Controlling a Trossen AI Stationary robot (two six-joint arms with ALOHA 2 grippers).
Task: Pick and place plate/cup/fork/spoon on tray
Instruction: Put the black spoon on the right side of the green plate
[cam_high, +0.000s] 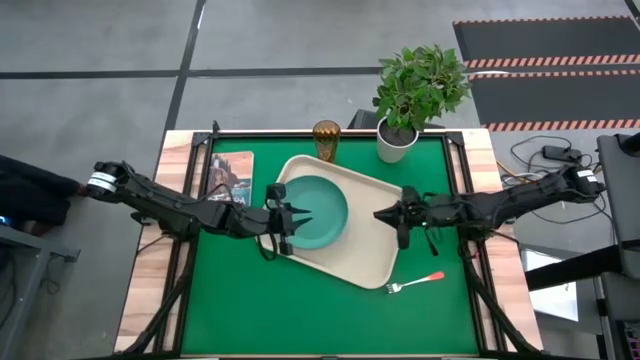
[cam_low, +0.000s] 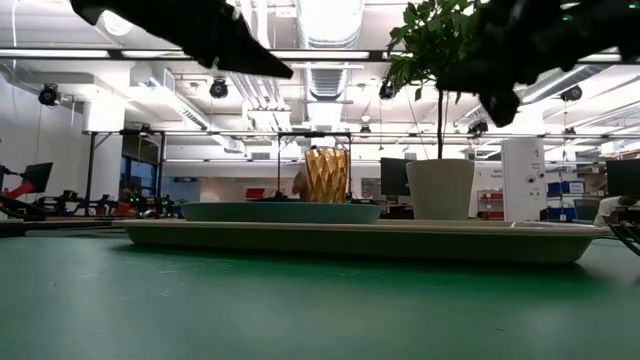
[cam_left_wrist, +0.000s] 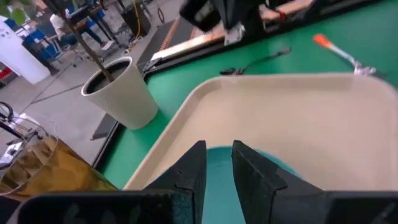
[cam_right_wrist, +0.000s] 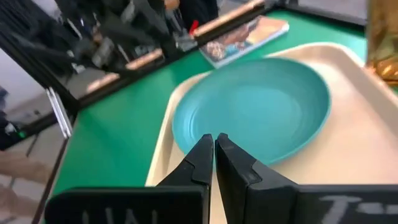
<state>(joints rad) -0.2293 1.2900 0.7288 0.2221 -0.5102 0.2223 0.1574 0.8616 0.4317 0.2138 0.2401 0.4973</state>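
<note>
**Plate on tray; fork and cup still on the mat**

High view: I log the plate lying in the tray, toward its left end. The left gripper hovers over the plate's left rim, fingers a narrow gap apart, holding nothing. The right gripper hangs over the tray's right part, fingers closed and empty. The fork lies on the green mat just off the tray's near right corner. The cup stands beyond the tray, beside the potted plant. A book lies left of the tray.

Low view: plate seated on the tray; cup and pot behind.

Left wrist view: fingers slightly parted above the plate; fork past the tray's edge.

Right wrist view: fingers pressed together, facing the plate.
</note>
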